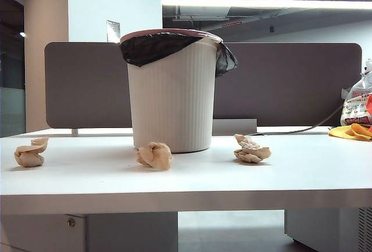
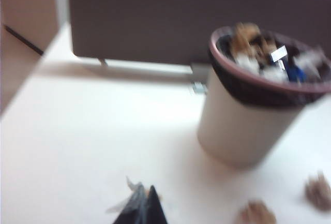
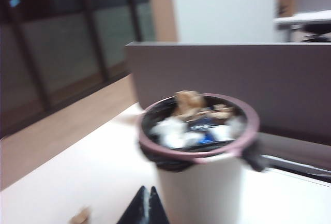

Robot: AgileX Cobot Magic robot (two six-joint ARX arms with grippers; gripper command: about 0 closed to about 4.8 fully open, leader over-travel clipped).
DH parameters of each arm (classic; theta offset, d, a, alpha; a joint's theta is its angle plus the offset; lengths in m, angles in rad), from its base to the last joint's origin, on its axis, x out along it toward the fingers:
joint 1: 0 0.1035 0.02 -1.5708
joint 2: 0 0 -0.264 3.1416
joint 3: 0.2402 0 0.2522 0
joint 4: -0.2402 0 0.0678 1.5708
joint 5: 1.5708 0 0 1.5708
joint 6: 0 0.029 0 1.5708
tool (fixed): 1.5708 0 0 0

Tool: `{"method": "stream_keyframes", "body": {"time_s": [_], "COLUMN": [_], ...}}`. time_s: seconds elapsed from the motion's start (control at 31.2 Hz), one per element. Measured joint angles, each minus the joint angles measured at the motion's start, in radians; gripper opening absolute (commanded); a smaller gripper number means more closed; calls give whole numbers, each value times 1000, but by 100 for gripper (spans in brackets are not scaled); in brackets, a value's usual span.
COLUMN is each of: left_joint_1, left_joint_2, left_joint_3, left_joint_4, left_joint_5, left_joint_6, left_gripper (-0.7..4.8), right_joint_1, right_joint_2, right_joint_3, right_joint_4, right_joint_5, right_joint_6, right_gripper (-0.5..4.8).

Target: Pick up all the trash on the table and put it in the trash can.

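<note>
Trash (image 1: 154, 155) in three wads lay uncollected on the table (image 1: 192, 176) by the nearly full can (image 1: 172, 92), left gripper (image 2: 142, 203) and right gripper (image 3: 146, 206) aloft, jaws pressed together, empty.

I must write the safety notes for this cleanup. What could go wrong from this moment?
1. The trash can is already piled with trash near its rim, so the paper wads may not fit and could fall back out.
2. The middle paper wad lies right at the can's foot; reaching for it might bump the can.
3. Both wrist views are blurred, and the left gripper and right gripper have their fingers closed, so a hasty descent could push a wad rather than grasp it.
</note>
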Motion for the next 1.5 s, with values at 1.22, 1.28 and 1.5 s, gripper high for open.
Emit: {"method": "stream_keyframes", "body": {"time_s": [1.22, 1.28, 1.5], "left_joint_1": [-227, -227, -212], "left_joint_2": [891, 916, 1018], "left_joint_3": [9, 9, 9], "left_joint_4": [262, 270, 311], "left_joint_5": [-229, -229, -263], "left_joint_6": [44, 45, 45], "left_gripper": [479, 479, 479], "right_joint_1": [358, 360, 357], "right_joint_2": [247, 246, 246], "right_joint_3": [31, 31, 31], "right_joint_4": [-77, -73, -67], "right_joint_5": [-97, -105, -113], "right_joint_6": [14, 14, 12], "right_gripper": [-5, -5, -5]}}
